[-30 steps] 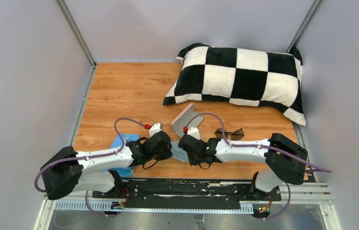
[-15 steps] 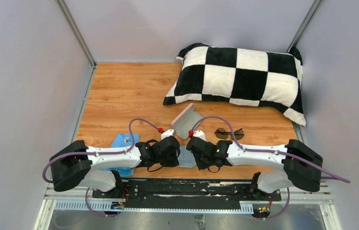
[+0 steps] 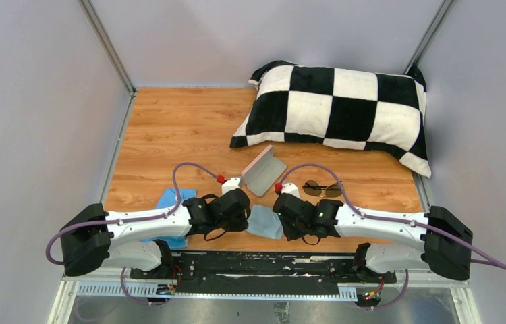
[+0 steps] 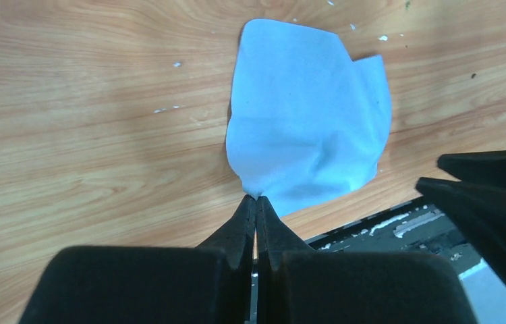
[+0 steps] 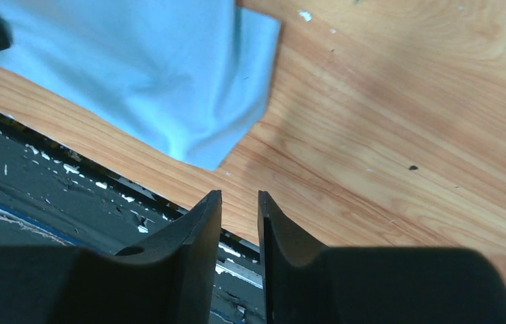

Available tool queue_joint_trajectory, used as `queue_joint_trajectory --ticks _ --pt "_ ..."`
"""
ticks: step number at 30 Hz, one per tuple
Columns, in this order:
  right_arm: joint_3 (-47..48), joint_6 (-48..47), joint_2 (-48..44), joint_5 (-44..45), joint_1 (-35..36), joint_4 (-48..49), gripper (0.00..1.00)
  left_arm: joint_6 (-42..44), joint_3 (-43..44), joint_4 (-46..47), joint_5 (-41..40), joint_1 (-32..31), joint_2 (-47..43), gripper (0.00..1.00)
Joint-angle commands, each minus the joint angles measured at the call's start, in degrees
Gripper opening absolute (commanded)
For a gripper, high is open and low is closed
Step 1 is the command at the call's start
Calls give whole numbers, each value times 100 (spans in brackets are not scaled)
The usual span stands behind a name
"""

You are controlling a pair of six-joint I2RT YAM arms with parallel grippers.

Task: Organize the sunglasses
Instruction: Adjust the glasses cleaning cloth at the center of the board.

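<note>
The left pincer [image 4: 256,200] is closed, the right pincer [image 5: 239,197] slightly parted.

This was a robotics lab test cell, not a lived-in room. A wood-grain table [image 3: 169,135] was boxed in by plain grey wall panels [image 3: 34,101] at 9, 12 and 3 o'clock, joined by bare aluminium posts [image 3: 105,44] at 11 and 1 o'clock. At 6 o'clock a left arm [image 3: 142,226] and a right arm [image 3: 385,226] were mounted on a scuffed black mounting plate [image 3: 264,266] beside a slotted metal rail [image 3: 237,290], with purple cables [image 3: 189,169] looping off them. A black-and-white checkered pillow [image 3: 338,108] lay at 1 o'clock, a household item among bare equipment.
</note>
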Motion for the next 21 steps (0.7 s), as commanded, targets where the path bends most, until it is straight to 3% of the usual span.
queue_joint_trajectory --ticks 1,9,15,21 --pt "-129 24 -315 337 -304 -270 32 113 172 -552 -650 -11 -292 0" --pt "-251 -88 -106 -146 -427 463 30 496 129 -477 -552 493 -266 0" --pt "-129 -166 449 -84 -464 823 37 604 -11 -247 -346 694 -276 0" --pt "-40 -53 909 -182 -707 1288 38 526 -134 -173 -242 695 -296 0"
